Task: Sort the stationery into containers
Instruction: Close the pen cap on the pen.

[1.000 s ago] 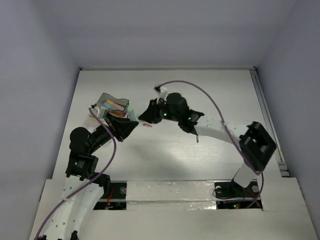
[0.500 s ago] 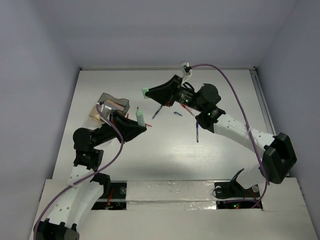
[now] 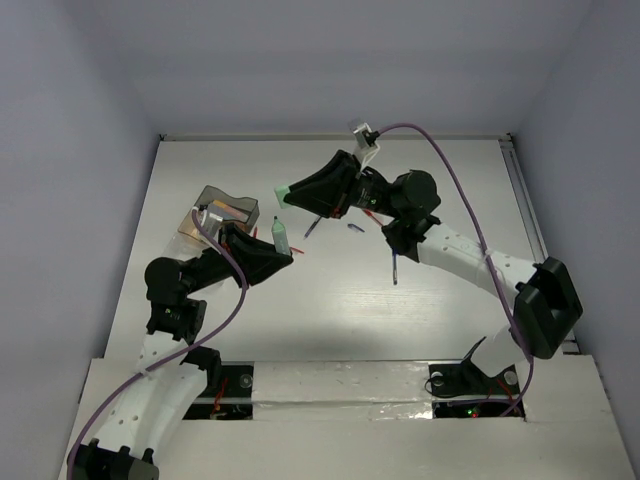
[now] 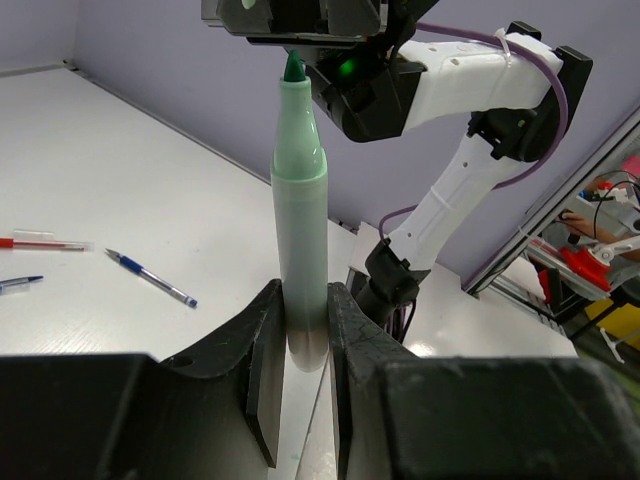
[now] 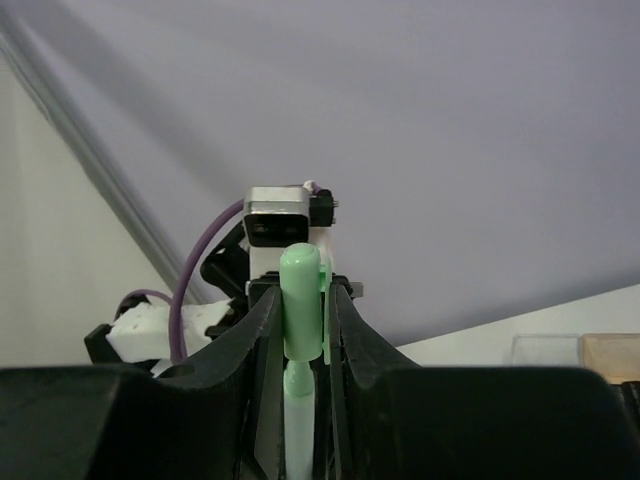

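Evidently the left pincer clamps the green highlighter upright so the right pincer, closed on its cap, can, I'd guess, line up just above.

A mint-green highlighter stands upright, its lower end clamped in the jaws of the left gripper and its dark green tip bare. Its brighter green cap is pinched in the jaws of the right gripper, above the tip but off to one side, not yet in line with it. Several thin pens lie flat on the worktop: at least two red pens and three blue pens. The containers, a clear-grey compartment joined to a tan part, sit on the worktop's left side.
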### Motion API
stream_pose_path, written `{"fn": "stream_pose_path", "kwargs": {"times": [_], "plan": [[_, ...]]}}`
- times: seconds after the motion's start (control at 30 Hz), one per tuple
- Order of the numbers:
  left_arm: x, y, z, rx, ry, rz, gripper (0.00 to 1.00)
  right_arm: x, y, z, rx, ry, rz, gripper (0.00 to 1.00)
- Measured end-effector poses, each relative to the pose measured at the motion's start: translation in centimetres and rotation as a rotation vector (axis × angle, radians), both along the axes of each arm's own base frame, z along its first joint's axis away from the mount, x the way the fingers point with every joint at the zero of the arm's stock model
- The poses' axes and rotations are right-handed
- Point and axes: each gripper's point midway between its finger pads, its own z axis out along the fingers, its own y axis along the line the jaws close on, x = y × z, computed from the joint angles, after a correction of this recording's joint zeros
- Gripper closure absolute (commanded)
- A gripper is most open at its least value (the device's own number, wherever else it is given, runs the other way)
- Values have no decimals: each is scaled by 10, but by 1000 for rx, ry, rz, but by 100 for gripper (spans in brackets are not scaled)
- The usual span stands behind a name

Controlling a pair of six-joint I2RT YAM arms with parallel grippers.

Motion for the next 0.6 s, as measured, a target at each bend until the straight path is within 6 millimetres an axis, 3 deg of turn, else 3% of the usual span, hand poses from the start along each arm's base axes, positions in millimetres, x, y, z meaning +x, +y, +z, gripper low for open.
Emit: {"fn": "stream_pose_path", "kwargs": {"times": [0.27,0.6], "plan": [[0,0,0,0,0,0,100,-12,22,-6,-14,0,80,100],[0,0,1,-4,-2,5,100,-15,24,-8,-11,-9,95,100]]}}
